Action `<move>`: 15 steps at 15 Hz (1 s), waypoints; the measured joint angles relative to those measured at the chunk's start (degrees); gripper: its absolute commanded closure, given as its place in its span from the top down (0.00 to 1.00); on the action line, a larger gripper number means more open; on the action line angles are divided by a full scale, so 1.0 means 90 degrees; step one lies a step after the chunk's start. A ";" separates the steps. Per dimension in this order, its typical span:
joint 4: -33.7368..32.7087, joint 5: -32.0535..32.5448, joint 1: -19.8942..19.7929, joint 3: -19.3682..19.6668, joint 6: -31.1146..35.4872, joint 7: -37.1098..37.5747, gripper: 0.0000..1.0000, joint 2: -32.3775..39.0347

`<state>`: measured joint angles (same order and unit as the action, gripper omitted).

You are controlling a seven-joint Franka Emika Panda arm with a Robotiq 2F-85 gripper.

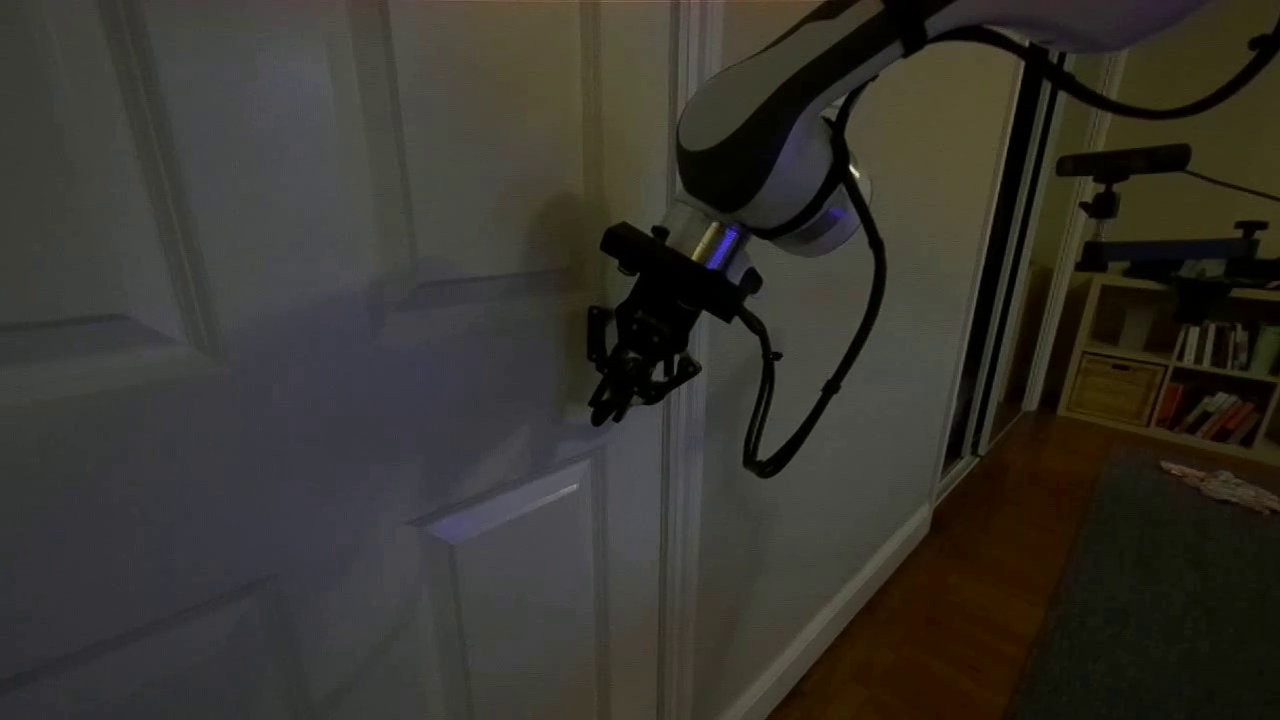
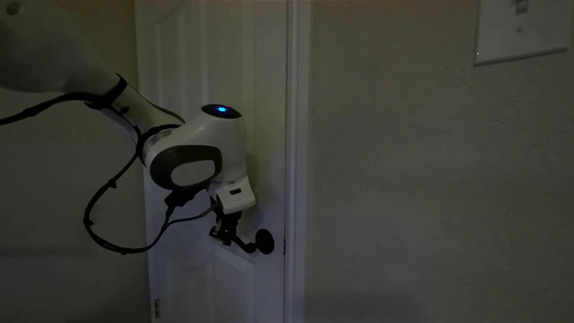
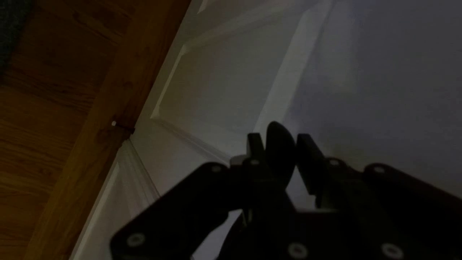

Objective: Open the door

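"Where was the door (image 1: 330,420)?"

"Just beside the end effector (image 3: 280,144), and apparently closed."

"And the end effector itself?"

"Pinching the black lever handle (image 2: 263,242) near its free end, as I read it; the lever handle looked roughly level."

"Which step was that?"

"Gripping, I judged. The next move called for pressing the lever handle down, then swinging the door without slipping off."
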<state>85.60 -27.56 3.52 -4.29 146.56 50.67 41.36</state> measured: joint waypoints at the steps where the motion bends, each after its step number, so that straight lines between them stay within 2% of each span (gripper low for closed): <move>1: -0.0004 0.0002 0.0001 0.0002 0.0000 0.0000 0.12 0.0020; 15: -0.0103 0.0099 -0.0003 0.0170 -0.0011 -0.0413 0.12 0.0561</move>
<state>84.67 -26.67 3.50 -2.76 146.46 46.96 46.40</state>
